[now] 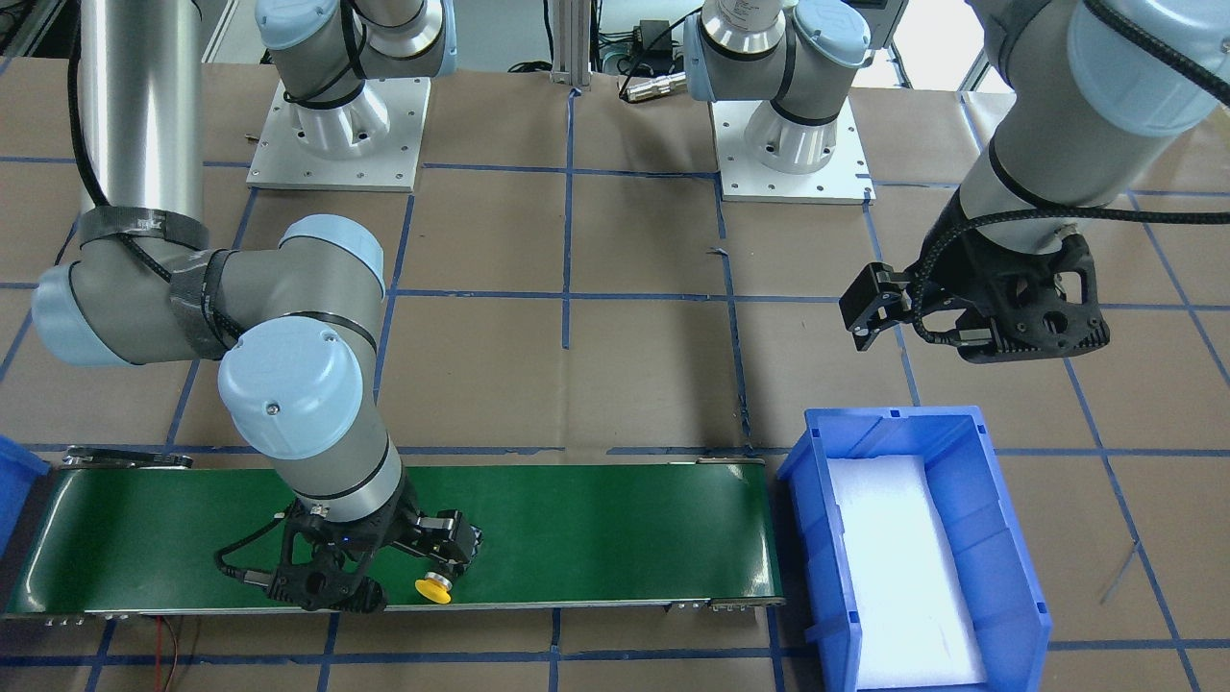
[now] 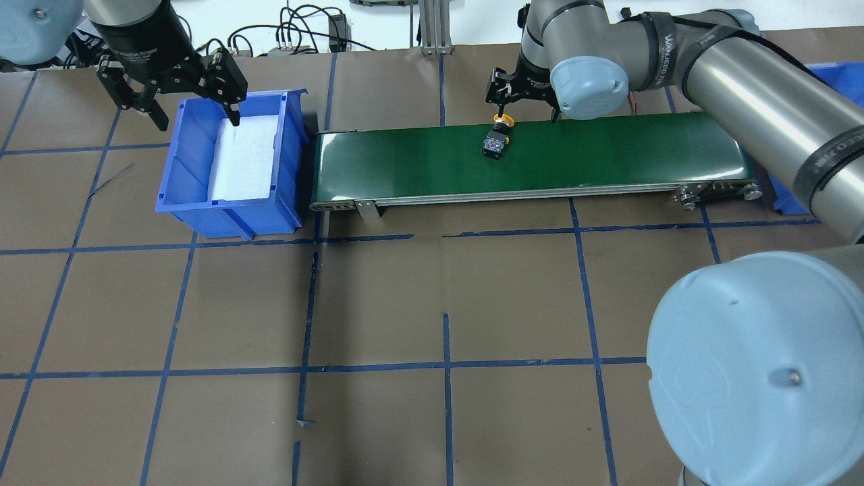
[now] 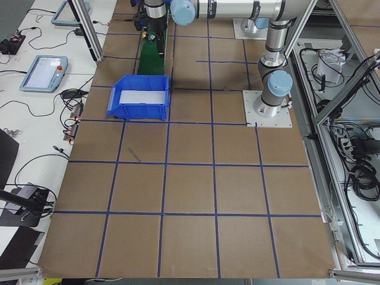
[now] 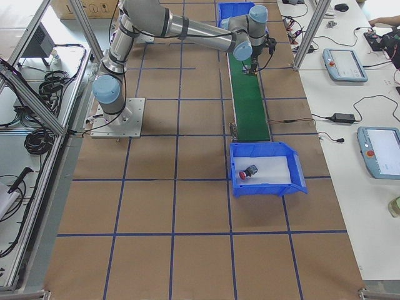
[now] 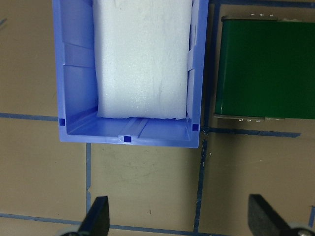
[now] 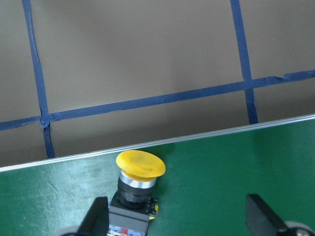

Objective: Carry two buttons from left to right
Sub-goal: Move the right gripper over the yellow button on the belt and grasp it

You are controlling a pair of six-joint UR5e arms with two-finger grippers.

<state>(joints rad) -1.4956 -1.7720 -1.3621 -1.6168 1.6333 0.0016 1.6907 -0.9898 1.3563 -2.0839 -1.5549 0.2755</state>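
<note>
On the belt, upper centre of the overhead view: the yellow button [image 2: 497, 140] lies on its side on the green conveyor [image 2: 628, 158], with its cap towards the belt's far edge.
Right gripper [image 6: 179, 216]: low over the yellow button. Its fingers are spread wide in the two lower corners of the wrist view. The button sits between them, nearer the view's left one, and neither touches it. Nothing is held.
Red button [image 4: 247, 172]: lies on white foam in the right-end bin [image 4: 269, 189], lower centre of the right-side view, just past the belt's end.
Left gripper [image 2: 196, 111]: upper left of the overhead view, hanging above the left-end bin [image 2: 229, 217]. Its fingers are wide apart and empty.
Left-end bin contents: only white foam shows, and no button is in it.
Done (judged): the red button is at its destination, and the yellow one is out of the left-end bin and about midway along the belt.
Left (judged): close on the yellow button, lift it, carry it to the right-end bin and release it beside the red one.
Progress (judged): somewhat past half.
</note>
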